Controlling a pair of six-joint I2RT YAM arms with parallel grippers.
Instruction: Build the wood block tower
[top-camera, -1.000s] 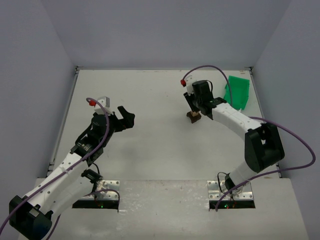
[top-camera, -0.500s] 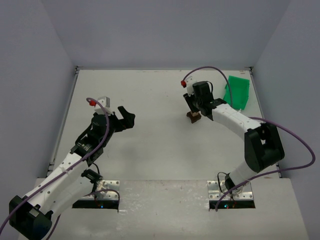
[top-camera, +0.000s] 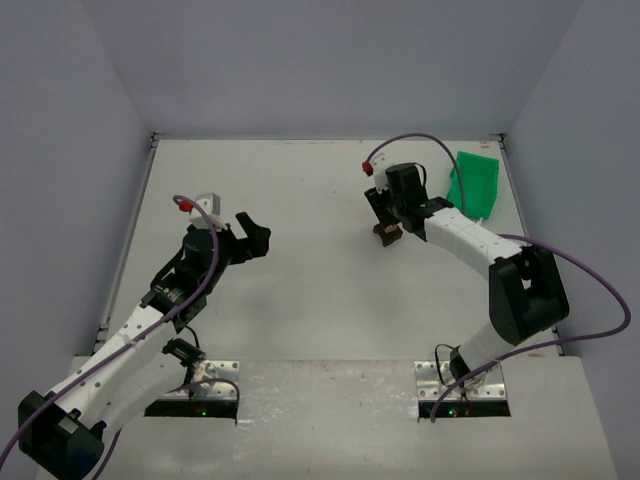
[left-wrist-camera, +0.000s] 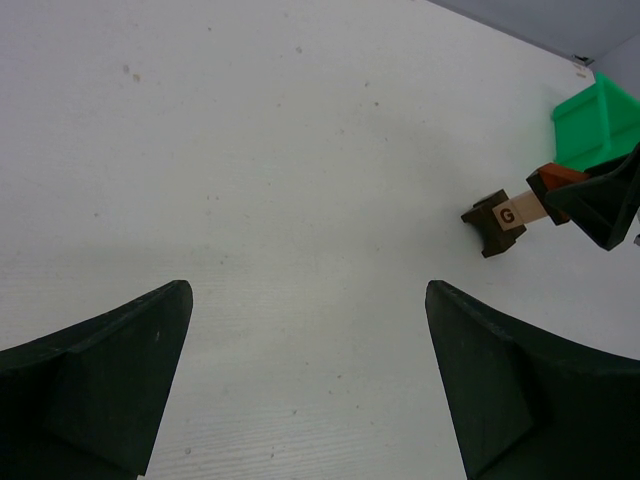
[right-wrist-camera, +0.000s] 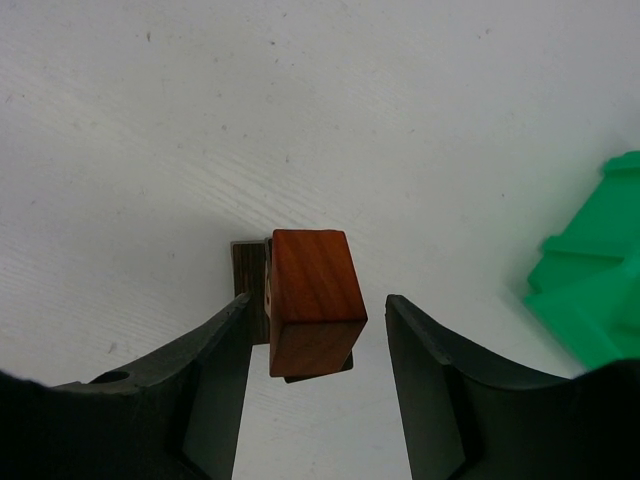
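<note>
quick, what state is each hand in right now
Left hand: open, empty.
Right hand: open around the reddish-brown block, a gap on each side.

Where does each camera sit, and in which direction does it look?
Top: above and behind the bases, looking down on the table; left arm and right arm show.
Left wrist: looking across to the block stack; left jaws wide open at the bottom corners.
Right wrist: above the red-brown block topping the stack; right jaws stand either side.
All three share the stack and green bin.
</note>
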